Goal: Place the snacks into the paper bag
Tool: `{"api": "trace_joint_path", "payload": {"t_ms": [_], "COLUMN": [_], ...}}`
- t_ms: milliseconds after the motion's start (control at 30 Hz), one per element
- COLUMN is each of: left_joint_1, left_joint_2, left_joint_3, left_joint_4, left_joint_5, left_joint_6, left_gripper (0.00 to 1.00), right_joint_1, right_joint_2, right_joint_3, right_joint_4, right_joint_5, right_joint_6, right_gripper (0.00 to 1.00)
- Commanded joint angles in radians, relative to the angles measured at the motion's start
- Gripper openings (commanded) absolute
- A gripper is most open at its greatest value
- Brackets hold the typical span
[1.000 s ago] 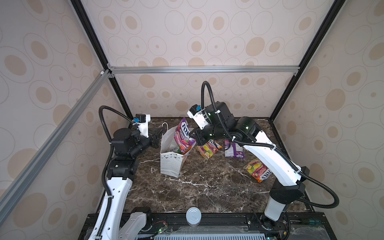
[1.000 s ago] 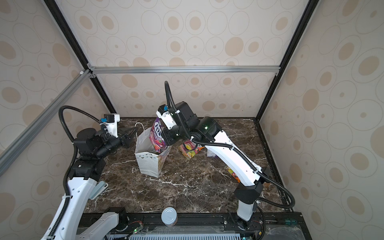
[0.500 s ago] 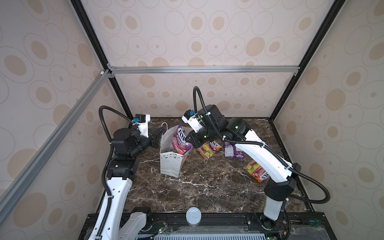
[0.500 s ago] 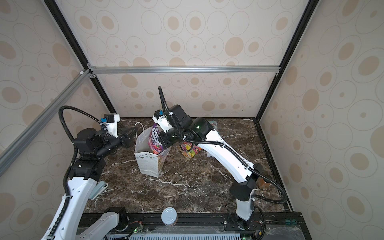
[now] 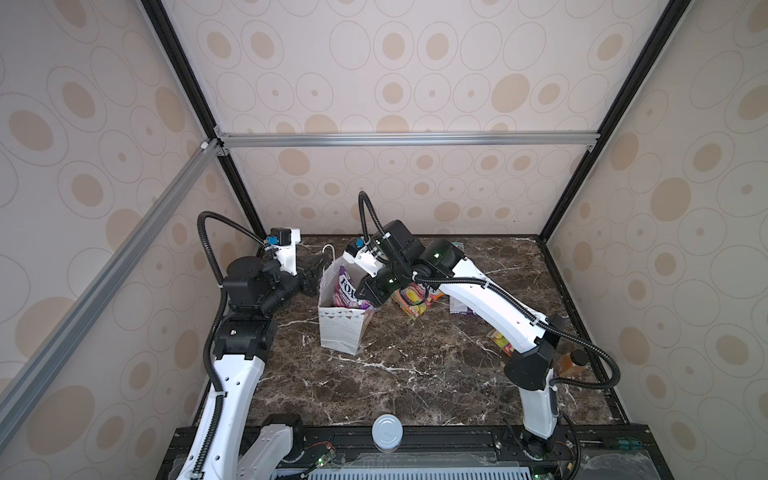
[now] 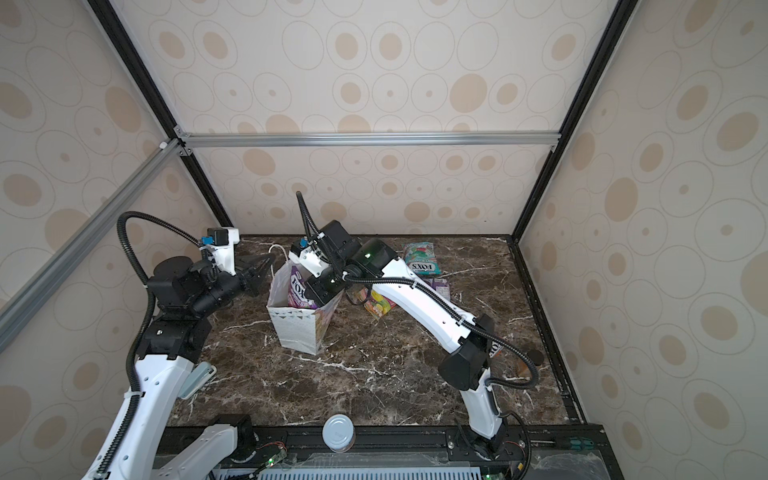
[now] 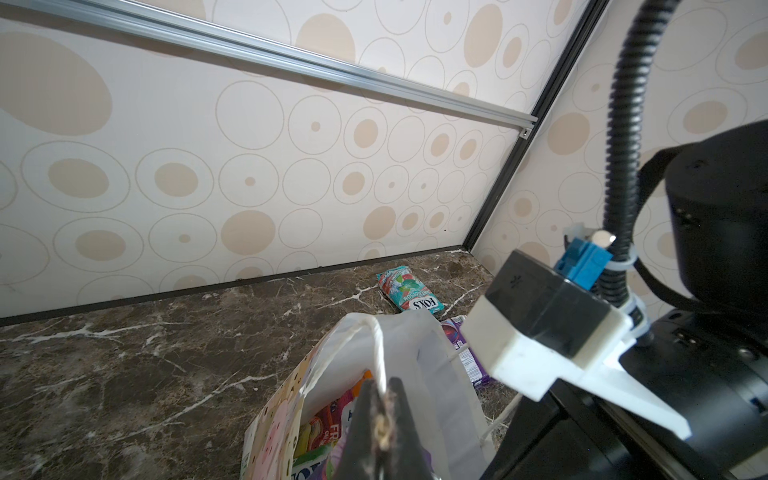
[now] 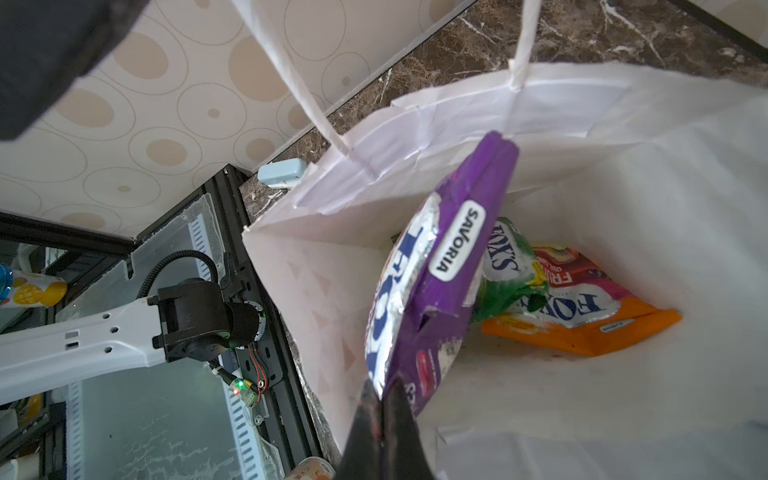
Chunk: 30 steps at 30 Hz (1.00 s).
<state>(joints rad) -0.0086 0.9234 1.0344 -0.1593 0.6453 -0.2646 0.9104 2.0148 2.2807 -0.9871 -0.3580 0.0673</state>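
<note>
The white paper bag (image 5: 338, 332) (image 6: 296, 334) stands open left of centre on the marble table. My left gripper (image 7: 382, 401) (image 5: 316, 266) is shut on the bag's cord handle at its left rim. My right gripper (image 8: 384, 401) (image 5: 368, 296) is shut on a purple snack packet (image 8: 436, 274) (image 5: 347, 291), which hangs partly inside the bag's mouth. An orange packet (image 8: 582, 322) and a green packet (image 8: 507, 276) lie on the bag's bottom. Loose on the table are a teal packet (image 6: 422, 259), a purple packet (image 6: 441, 286), a yellow-orange packet (image 5: 415, 300) and one by the right arm's base (image 5: 500, 341).
An amber-brown bottle (image 5: 571, 362) stands at the right edge behind the right arm's elbow. A white round cap (image 5: 387, 432) sits on the front rail. A pale blue object (image 6: 198, 379) lies by the left arm. Walls close in the back and both sides.
My right gripper has carried the purple packet leftward and down, from above the bag's right rim into its mouth. The left gripper has kept its hold on the handle.
</note>
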Motion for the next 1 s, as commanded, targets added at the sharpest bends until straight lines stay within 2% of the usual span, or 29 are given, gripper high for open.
{"api": "trace_joint_path", "payload": {"t_ms": [0,233,333,433,533,700,767,867,967], "left_joint_1": [-0.002,-0.003,-0.003,-0.002,-0.003,-0.002,-0.002,-0.002,-0.002], "left_joint_2": [-0.023,-0.024,-0.026,-0.022,-0.021,-0.022,-0.021,-0.022,-0.022], "left_joint_3": [0.027,0.029,0.027,0.029,0.029,0.029,0.029,0.029,0.029], "left_joint_4": [0.014,0.012,0.012,0.01,0.009,0.01,0.009,0.009,0.008], "left_joint_5": [0.004,0.002,0.002,0.001,0.001,0.001,0.002,-0.001,-0.001], "left_joint_6": [0.026,0.027,0.028,0.029,0.03,0.031,0.03,0.03,0.031], "left_gripper": [0.0,0.0,0.0,0.0,0.0,0.0,0.0,0.0,0.0], "right_joint_1": [0.004,0.006,0.006,0.007,0.006,0.006,0.007,0.007,0.008], "right_joint_2": [0.007,0.044,0.051,0.065,0.077,0.076,0.076,0.075,0.071], "right_joint_3": [0.063,0.106,0.105,0.112,0.13,0.14,0.143,0.146,0.157], "right_joint_4": [0.009,-0.039,-0.039,-0.038,-0.043,-0.059,-0.063,-0.063,-0.064], "right_joint_5": [-0.03,0.079,0.042,-0.037,-0.02,0.077,0.091,0.097,0.119], "right_joint_6": [-0.054,-0.08,-0.089,-0.094,-0.093,-0.101,-0.101,-0.097,-0.096], "right_gripper": [0.0,0.05,0.0,0.0,0.0,0.12,0.19,0.25,0.26]}}
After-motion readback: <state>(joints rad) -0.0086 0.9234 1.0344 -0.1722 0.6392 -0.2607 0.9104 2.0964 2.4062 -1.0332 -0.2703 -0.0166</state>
